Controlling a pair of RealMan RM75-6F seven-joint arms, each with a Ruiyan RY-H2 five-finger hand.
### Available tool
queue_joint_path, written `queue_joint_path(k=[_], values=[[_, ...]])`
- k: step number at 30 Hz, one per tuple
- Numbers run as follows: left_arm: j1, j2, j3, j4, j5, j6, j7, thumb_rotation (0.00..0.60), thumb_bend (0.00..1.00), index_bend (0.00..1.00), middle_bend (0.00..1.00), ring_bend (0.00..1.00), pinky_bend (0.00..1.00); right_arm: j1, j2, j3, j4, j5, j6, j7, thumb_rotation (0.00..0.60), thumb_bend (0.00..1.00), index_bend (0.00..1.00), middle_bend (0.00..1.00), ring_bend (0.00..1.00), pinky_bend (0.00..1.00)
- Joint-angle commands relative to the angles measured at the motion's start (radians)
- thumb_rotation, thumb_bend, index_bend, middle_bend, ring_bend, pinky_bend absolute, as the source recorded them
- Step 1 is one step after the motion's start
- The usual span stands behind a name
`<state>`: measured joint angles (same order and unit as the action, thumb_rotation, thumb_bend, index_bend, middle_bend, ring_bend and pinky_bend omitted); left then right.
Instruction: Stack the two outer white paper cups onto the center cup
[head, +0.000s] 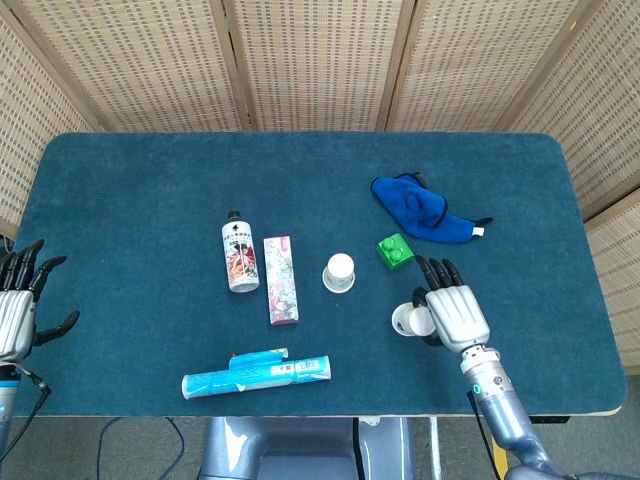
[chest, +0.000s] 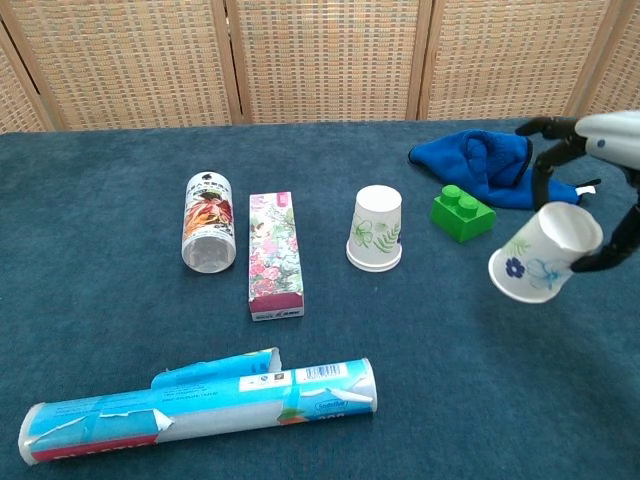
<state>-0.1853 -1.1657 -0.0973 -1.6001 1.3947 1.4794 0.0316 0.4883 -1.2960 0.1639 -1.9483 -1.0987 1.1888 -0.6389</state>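
Note:
A white paper cup (head: 339, 272) (chest: 376, 229) with a leaf print stands upside down at the table's middle. My right hand (head: 452, 312) (chest: 600, 150) holds a second white cup (head: 410, 320) (chest: 545, 253), blue-flowered and tilted on its side with its mouth toward the left, lifted above the table to the right of the center cup. My left hand (head: 20, 305) hovers with fingers spread at the table's left edge, holding nothing. No third cup shows in either view.
A green toy brick (head: 394, 250) (chest: 462, 213) and a blue cloth (head: 420, 208) (chest: 490, 165) lie right of the center cup. To its left lie a bottle (head: 239, 257) (chest: 207, 220) and a floral box (head: 280, 279) (chest: 273, 254). A blue tube pack (head: 256, 373) (chest: 200, 405) lies near the front edge.

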Motion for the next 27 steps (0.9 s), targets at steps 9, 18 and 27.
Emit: queue_joint_path(k=[9,18,27], values=[[-0.009,-0.001,-0.009,0.021,-0.018,-0.041,-0.016,0.600,0.25,0.18,0.00,0.00,0.00,0.176,-0.055,0.150,0.031,0.140,-0.055,-0.052,0.600,0.08,0.53,0.08,0.00,0.05],[-0.012,0.004,-0.019,0.033,-0.040,-0.069,-0.048,0.600,0.25,0.18,0.00,0.00,0.00,0.262,-0.138,0.151,0.086,0.199,-0.061,-0.078,0.600,0.08,0.53,0.08,0.00,0.06],[-0.014,0.008,-0.024,0.046,-0.048,-0.091,-0.080,0.600,0.25,0.18,0.00,0.00,0.00,0.330,-0.216,0.159,0.164,0.218,-0.053,-0.077,0.600,0.08,0.54,0.08,0.00,0.07]])
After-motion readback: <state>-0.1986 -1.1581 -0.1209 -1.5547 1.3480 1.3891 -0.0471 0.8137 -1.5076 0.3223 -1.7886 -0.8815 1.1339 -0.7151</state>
